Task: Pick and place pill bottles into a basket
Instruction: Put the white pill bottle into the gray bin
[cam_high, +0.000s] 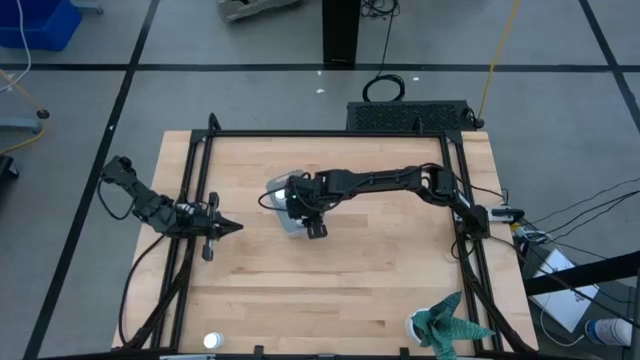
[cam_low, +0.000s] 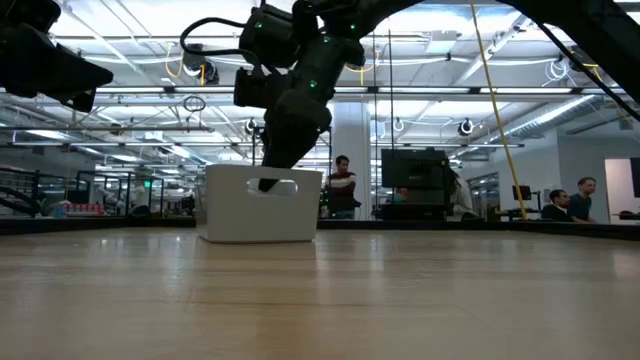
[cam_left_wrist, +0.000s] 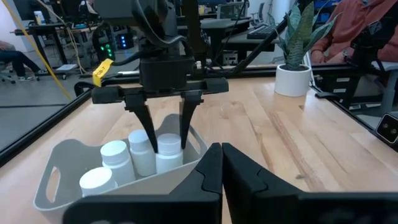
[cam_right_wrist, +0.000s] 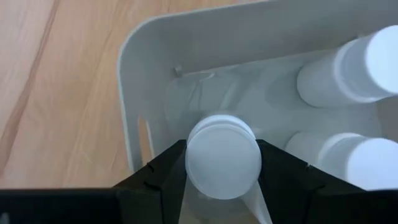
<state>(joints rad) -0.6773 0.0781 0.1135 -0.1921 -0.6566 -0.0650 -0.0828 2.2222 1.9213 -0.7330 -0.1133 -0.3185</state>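
Right tool (cam_right_wrist: 222, 163) part open around a pill bottle (cam_right_wrist: 222, 155) w/ its base inside the basket (cam_right_wrist: 134, 81) mid-worktop (cam_high: 380, 270), beside other bottles (cam_left_wrist: 115, 152); left tool (cam_high: 232, 227) clenched shut, parked at worktop's left edge.

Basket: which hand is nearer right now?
Right. The right hand reaches down into the basket, part open around a bottle. The left hand waits off to the basket's side, shut.
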